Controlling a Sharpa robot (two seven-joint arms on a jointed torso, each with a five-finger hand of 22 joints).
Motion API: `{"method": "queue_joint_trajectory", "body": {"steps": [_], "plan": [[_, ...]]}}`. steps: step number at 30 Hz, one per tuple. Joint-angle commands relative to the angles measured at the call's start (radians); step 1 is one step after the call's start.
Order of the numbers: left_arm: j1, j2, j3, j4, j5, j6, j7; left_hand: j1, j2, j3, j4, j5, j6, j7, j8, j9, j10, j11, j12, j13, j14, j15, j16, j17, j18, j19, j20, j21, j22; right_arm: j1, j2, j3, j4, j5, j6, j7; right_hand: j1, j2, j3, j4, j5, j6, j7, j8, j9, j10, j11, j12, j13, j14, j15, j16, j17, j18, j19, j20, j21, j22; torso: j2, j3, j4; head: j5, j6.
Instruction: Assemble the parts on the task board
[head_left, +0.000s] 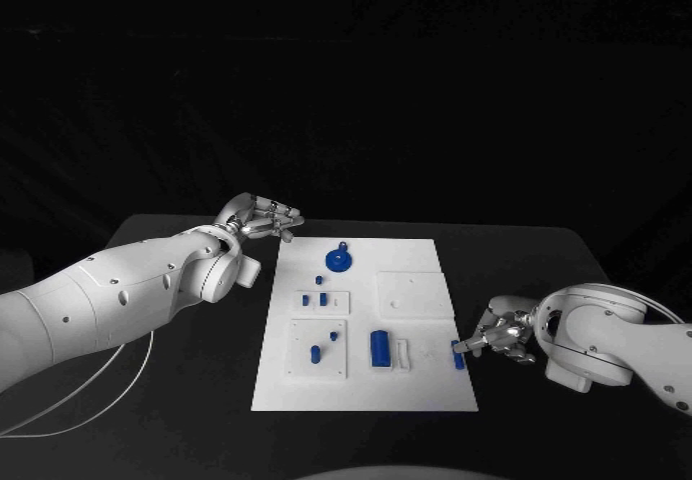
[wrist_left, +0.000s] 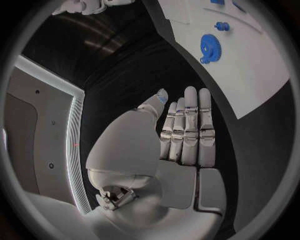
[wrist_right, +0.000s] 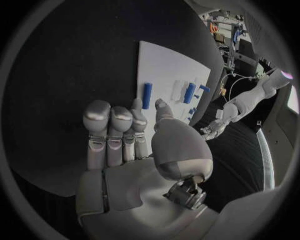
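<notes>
Dim overall, black round a brightly lit flat white rectangular task board (head_left: 418, 395) on the matte black table (head_left: 188, 380). Mild bright bloom on the board's far corner in the left wrist view. Soft sheen on both silver many-fingered hands. Strong fisheye bending at the wrist circles' rims, edges curved, margins dark and soft.

A matte black table (head_left: 173, 400) spreads under the scene, its far edge meeting a dark backdrop. A thin white cable (head_left: 108, 392) loops across its near left part.
</notes>
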Motion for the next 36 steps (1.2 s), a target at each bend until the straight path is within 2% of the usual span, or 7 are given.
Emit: {"method": "queue_joint_trajectory", "body": {"steps": [1, 9, 29, 31, 32, 34, 36], "plan": [[-0.003, 0.001, 0.0, 0.002, 0.017, 0.004, 0.023, -0.025, -0.003, -0.017, 0.021, -0.01, -0.007, 0.001, -0.003, 0.001, -0.006, 0.003, 0.006, 0.001, 0.005, 0.004, 0.0, -0.002, -0.009, 0.008, 0.002, -0.005, -0.014, -0.011, 0.004, -0.002, 0.004, -0.092, 0.066, -0.008, -0.011, 0.0, -0.009, 0.003, -0.018, -0.007, 0.0, 0.002, -0.001, -0.001, 0.004, -0.004, -0.001, 0.002, 0.006, -0.001, 0.002, -0.003, 0.052, 0.006, -0.004, 0.002, 0.001, -0.0008, 0.0014, -0.001, -0.001], [-0.004, -0.001, 0.0, 0.002, 0.024, 0.01, 0.024, -0.047, 0.041, -0.256, 0.099, -0.011, -0.014, 0.002, -0.002, 0.001, -0.01, 0.004, 0.007, 0.002, 0.027, 0.008, -0.034, -0.02, -0.019, 0.031, 0.003, -0.002, -0.16, -0.025, 0.023, -0.005, -0.005, -0.134, 0.029, -0.011, -0.012, 0.003, -0.019, 0.009, -0.01, -0.005, 0.0, 0.002, 0.0, 0.001, 0.004, -0.001, 0.0, 0.003, 0.006, -0.001, 0.004, -0.004, 0.053, 0.005, -0.004, 0.004, 0.002, -0.0005, 0.0011, -0.002, -0.006], [-0.004, -0.005, 0.0, 0.003, 0.027, 0.013, 0.021, -0.061, 0.032, -0.295, 0.175, -0.011, -0.017, 0.003, -0.002, 0.001, -0.011, 0.005, 0.007, 0.003, 0.03, 0.008, -0.04, -0.017, -0.022, 0.047, 0.002, 0.001, -0.244, -0.035, 0.068, -0.006, -0.04, -0.142, -0.04, -0.009, 0.055, 0.043, 0.018, -0.018, 0.135, -0.013, -0.01, 0.0, -0.001, -0.001, -0.003, -0.003, 0.0, 0.003, 0.001, -0.005, 0.005, -0.008, 0.053, 0.002, -0.003, 0.006, 0.001, 0.0002, 0.0012, 0.003, -0.016], [-0.004, -0.005, 0.0, 0.003, 0.027, 0.012, 0.02, -0.059, 0.033, -0.295, 0.173, -0.011, -0.017, 0.003, -0.002, 0.001, -0.011, 0.005, 0.007, 0.003, 0.03, 0.008, -0.04, -0.017, -0.023, 0.049, 0.002, 0.001, -0.249, -0.035, 0.07, -0.006, -0.042, -0.142, -0.046, -0.009, 0.11, 0.066, 0.14, -0.054, -0.032, -0.029, -0.017, -0.002, -0.026, -0.006, -0.004, -0.009, -0.001, 0.002, -0.006, -0.007, 0.006, -0.012, 0.053, -0.004, -0.002, 0.007, 0.001, 0.0002, 0.0008, 0.003, -0.016], [-0.004, -0.006, 0.0, 0.003, 0.027, 0.012, 0.018, -0.058, 0.033, -0.295, 0.172, -0.011, -0.017, 0.003, -0.002, 0.001, -0.012, 0.005, 0.007, 0.003, 0.03, 0.008, -0.04, -0.017, -0.023, 0.049, 0.001, 0.001, -0.25, -0.035, 0.071, -0.006, -0.043, -0.141, -0.051, -0.008, 0.053, -0.054, 0.517, -0.082, -0.175, -0.028, -0.016, 0.003, -0.071, -0.008, -0.006, -0.015, -0.001, 0.002, -0.003, -0.01, 0.008, -0.019, 0.053, -0.008, -0.005, 0.007, 0.002, 0.0002, 0.0006, 0.004, -0.016], [-0.004, -0.006, 0.0, 0.003, 0.027, 0.012, 0.017, -0.056, 0.035, -0.295, 0.17, -0.011, -0.017, 0.003, -0.002, 0.001, -0.011, 0.005, 0.007, 0.003, 0.03, 0.008, -0.04, -0.016, -0.023, 0.049, 0.001, 0.002, -0.251, -0.035, 0.072, -0.006, -0.043, -0.136, -0.058, -0.007, -0.066, -0.14, 0.83, -0.103, -0.161, -0.019, -0.001, 0.012, -0.029, 0.001, -0.012, -0.012, -0.001, 0.003, 0.002, -0.012, 0.007, -0.017, 0.053, -0.004, -0.004, 0.008, 0.001, -0.0001, 0.0001, 0.004, -0.016], [-0.004, -0.006, 0.0, 0.003, 0.027, 0.012, 0.015, -0.054, 0.037, -0.297, 0.167, -0.011, -0.017, 0.003, -0.002, 0.001, -0.011, 0.005, 0.007, 0.003, 0.03, 0.008, -0.04, -0.016, -0.023, 0.05, 0.001, 0.002, -0.253, -0.035, 0.071, -0.006, -0.043, -0.127, -0.067, -0.005, -0.089, -0.149, 0.904, -0.126, -0.13, -0.021, -0.006, 0.015, 0.021, 0.004, -0.005, -0.011, -0.001, 0.004, -0.001, -0.012, 0.007, -0.015, 0.053, -0.003, -0.003, 0.009, 0.001, 0.0, 0.0003, 0.004, -0.017]]}}
